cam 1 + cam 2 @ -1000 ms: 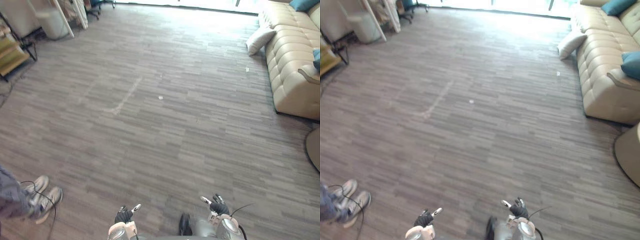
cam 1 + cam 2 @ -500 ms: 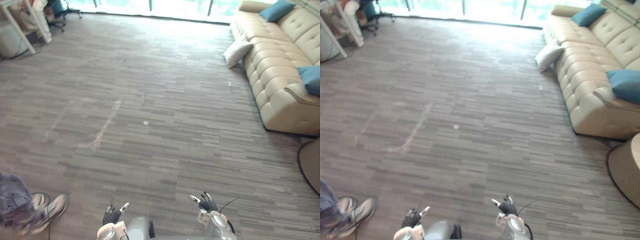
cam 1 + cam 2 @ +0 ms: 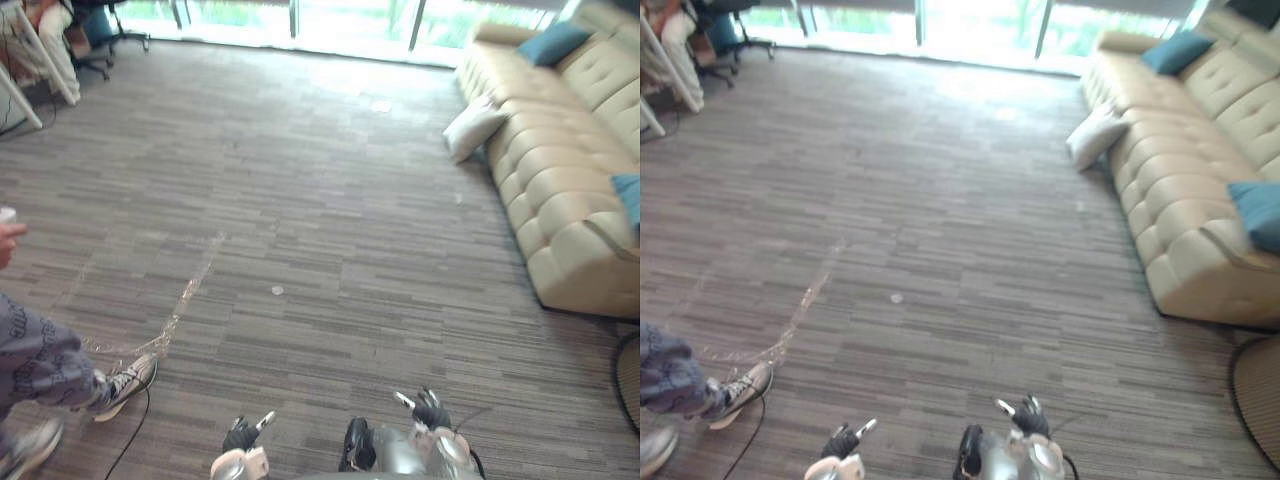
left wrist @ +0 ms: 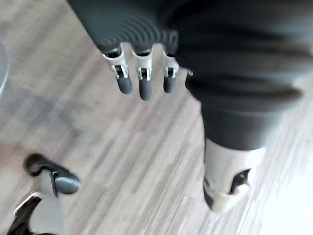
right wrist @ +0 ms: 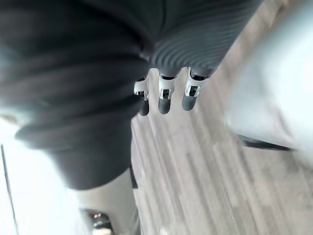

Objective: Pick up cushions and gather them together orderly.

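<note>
A white cushion (image 3: 473, 129) lies on the floor, leaning against the beige sofa (image 3: 560, 190) at the far right. A teal cushion (image 3: 555, 42) rests on the sofa's far end and another teal cushion (image 3: 1258, 212) sits on its near seat. My left hand (image 3: 242, 436) and right hand (image 3: 428, 412) hang low at the bottom edge, far from all the cushions. Both hands are open and hold nothing, with straight fingers (image 4: 142, 83) in the left wrist view and straight fingers (image 5: 165, 95) in the right wrist view.
A person's legs and shoes (image 3: 125, 380) stand at the lower left, a hand (image 3: 8, 240) at the left edge. Office chairs (image 3: 95, 25) and white furniture legs sit at the far left. A round dark object (image 3: 1255, 400) lies at the lower right. Windows line the far wall.
The camera has swung, so the whole scene shifted: the sofa sits further left and the far windows show more. The person's legs have stepped further into view at the left. Both hands stay low.
</note>
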Robot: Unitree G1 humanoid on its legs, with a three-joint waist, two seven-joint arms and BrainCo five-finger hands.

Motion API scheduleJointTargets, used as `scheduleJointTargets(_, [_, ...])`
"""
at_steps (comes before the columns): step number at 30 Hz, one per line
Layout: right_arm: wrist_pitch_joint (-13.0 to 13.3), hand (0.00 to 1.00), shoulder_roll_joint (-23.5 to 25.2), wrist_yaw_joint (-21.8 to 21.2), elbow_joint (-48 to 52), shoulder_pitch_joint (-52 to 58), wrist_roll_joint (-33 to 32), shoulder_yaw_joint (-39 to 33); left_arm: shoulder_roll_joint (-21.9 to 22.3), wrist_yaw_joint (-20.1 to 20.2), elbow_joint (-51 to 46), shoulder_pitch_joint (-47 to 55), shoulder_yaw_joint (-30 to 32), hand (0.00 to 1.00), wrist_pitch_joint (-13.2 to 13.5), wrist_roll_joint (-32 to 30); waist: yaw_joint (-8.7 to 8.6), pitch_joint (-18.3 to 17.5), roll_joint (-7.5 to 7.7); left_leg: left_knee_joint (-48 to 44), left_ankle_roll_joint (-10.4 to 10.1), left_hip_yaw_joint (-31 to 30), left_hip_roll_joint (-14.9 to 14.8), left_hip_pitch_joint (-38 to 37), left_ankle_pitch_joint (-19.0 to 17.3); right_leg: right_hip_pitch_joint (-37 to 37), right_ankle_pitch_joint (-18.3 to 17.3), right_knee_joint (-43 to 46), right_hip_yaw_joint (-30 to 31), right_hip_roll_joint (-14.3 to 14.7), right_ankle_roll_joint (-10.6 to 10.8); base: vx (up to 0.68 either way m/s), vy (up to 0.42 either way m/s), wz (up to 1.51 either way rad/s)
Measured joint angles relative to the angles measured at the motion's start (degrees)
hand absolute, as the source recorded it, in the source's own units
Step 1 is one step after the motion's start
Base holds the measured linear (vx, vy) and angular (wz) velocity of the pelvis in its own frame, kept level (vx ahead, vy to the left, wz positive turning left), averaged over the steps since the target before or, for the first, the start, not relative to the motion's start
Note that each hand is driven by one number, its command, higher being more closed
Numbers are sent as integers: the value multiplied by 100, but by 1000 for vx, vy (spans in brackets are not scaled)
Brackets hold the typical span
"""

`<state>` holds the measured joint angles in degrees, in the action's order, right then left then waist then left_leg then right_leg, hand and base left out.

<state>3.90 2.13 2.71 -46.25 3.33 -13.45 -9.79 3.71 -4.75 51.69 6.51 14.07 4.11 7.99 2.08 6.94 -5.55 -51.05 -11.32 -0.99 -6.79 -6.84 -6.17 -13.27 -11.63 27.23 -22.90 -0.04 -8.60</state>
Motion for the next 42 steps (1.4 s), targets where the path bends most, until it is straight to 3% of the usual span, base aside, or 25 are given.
scheduleJointTargets(1, [-5,0,74,22,-135,-93,-6,-21,-18,-5,-47,-22,43,0,14,2,118,99,-126,-1009,215,157,-230,588,-256,386,-112,-256,207,303,-71,504,8,-90])
scheduleJointTargets(2, [-12,0,129,41,-227,-129,-12,-28,-40,-14,-55,-23,54,0,15,2,147,152,-80,-1227,349,232,-275,815,-413,567,-172,-367,296,351,-79,622,-16,-88])
scheduleJointTargets(3, [-73,0,192,52,-342,-157,-18,53,-90,-13,-76,23,44,0,12,2,188,259,109,-1267,626,452,-284,1310,-699,1081,-210,-721,528,367,-38,568,-52,-76])
scheduleJointTargets(4, [-86,0,195,65,-421,-126,-19,67,-114,-6,-296,143,62,0,43,34,220,256,274,-882,754,690,-284,1730,-868,1414,-175,-1074,749,364,86,566,-56,-83])
scheduleJointTargets(6, [-88,0,188,109,-418,-118,-18,-74,-116,-34,-526,255,83,0,69,76,322,271,374,309,861,946,-263,2216,-1051,1888,-187,-1484,1110,333,249,572,41,-94])
scheduleJointTargets(8, [-91,0,190,133,-416,-115,-18,-124,-82,-36,-551,253,124,0,68,86,369,245,355,1582,783,933,-171,2503,-951,2279,-293,-1782,1428,281,434,595,164,-88])
scheduleJointTargets(10, [-103,0,192,134,-445,-89,-17,-53,-52,-41,-556,255,181,0,73,111,435,174,389,2656,773,782,1,2574,-56,2701,-470,-2036,1773,130,716,715,311,-86])
scheduleJointTargets(11, [-118,0,188,129,-480,-83,-16,37,-98,-45,-546,263,212,0,72,112,446,19,499,2604,973,873,149,2542,82,2733,-519,-2052,1994,-34,802,688,311,-69])
scheduleJointTargets(14, [-107,0,180,99,-409,-52,-3,99,-208,-37,-471,222,223,0,64,97,444,-62,706,2461,1363,1330,257,2239,-248,2333,-319,-929,2362,-384,1115,652,296,-61])
scheduleJointTargets(15, [-105,0,186,81,-410,-45,-3,103,-222,-40,-400,205,225,0,48,106,457,-31,690,2489,1394,1348,278,1991,-358,2091,-115,-125,2419,-408,1294,517,271,-66])
scheduleJointTargets(16, [-104,0,158,53,-409,-30,4,113,-227,-38,-372,191,174,0,53,105,446,75,659,2622,1410,1471,275,1434,-553,1487,162,1497,2529,-453,1534,449,229,-51])
scheduleJointTargets(17, [-95,0,133,41,-406,17,5,113,-232,-31,-339,190,114,0,44,101,419,100,614,2695,1410,1471,288,1190,-685,1193,135,2224,2477,-469,1550,492,227,-35])
scheduleJointTargets(19, [-92,0,121,36,-237,220,13,135,-246,-29,-188,88,39,0,33,95,364,89,569,3053,1403,1471,298,544,-1067,492,-77,2915,2070,-513,1433,409,135,-14])
scheduleJointTargets(22, [-66,0,123,-16,-104,244,205,57,-326,-22,-98,22,28,0,17,89,316,142,674,3340,1376,1448,333,-33,-1404,-273,-251,2191,1227,-588,1221,397,48,4])
scheduleJointTargets(26, [-23,0,123,-46,-67,202,216,-122,-326,-22,89,21,64,0,9,48,84,132,646,3726,1142,1124,374,-743,-1724,-531,135,269,956,-423,1058,486,-28,48])
scheduleJointTargets(28, [-1,0,115,-40,-106,157,217,-68,-274,-14,102,100,72,0,13,45,48,79,581,3705,1058,768,319,-1022,-1786,-479,448,271,1089,-242,588,611,-100,68])
scheduleJointTargets(29, [-9,0,94,-44,-162,122,217,-57,-252,-9,117,86,62,0,2,44,41,68,528,3477,1059,637,268,-939,-1786,-442,391,345,1039,-246,597,694,-134,76])
scheduleJointTargets(30, [-22,0,-8,-47,-241,103,217,-48,-158,0,63,49,76,0,-2,-2,43,-30,447,2257,836,291,156,-400,-1634,-282,146,356,835,-258,540,680,-181,51])
scheduleJointTargets(31, [-37,0,-56,-42,-212,101,217,-12,-67,-3,32,51,114,0,2,-2,84,13,274,1136,596,138,109,123,-1135,-34,-34,232,814,-161,536,669,-187,33])
scheduleJointTargets(33, [-47,0,-124,-38,-253,55,209,47,-31,11,32,105,171,0,-5,28,169,75,78,-443,545,200,-83,827,-315,505,-195,-176,969,-2,442,671,-91,-33])
scheduleJointTargets(35, [-61,0,-29,-33,-420,-27,208,52,-46,9,-44,98,178,0,-6,30,181,144,134,-968,755,494,-170,1421,-804,1345,-273,-791,1108,24,411,733,-17,-32])
scheduleJointTargets(37, [-106,0,60,-26,-447,5,204,105,-100,5,-232,128,169,0,20,47,298,151,300,-509,832,853,-162,1898,-1079,1923,-269,-1272,1224,-82,418,549,-14,-36])
scheduleJointTargets(39, [-115,0,89,-16,-443,-31,204,97,-62,-6,-361,145,170,0,41,66,375,171,328,449,858,1169,-155,2247,-1200,2260,-267,-1478,1332,-147,422,488,52,-43])
scheduleJointTargets(40, [-116,0,103,13,-440,-60,205,94,-55,-7,-417,157,181,0,54,75,422,177,324,1456,886,1229,-114,2490,-1062,2481,-267,-1629,1417,-198,422,654,198,-45])
scheduleJointTargets(42, [-114,0,135,31,-447,-91,208,97,-53,-13,-472,171,180,0,59,103,441,170,308,2823,781,1116,-54,2643,-192,2736,-290,-1840,1517,-205,463,541,209,-57])
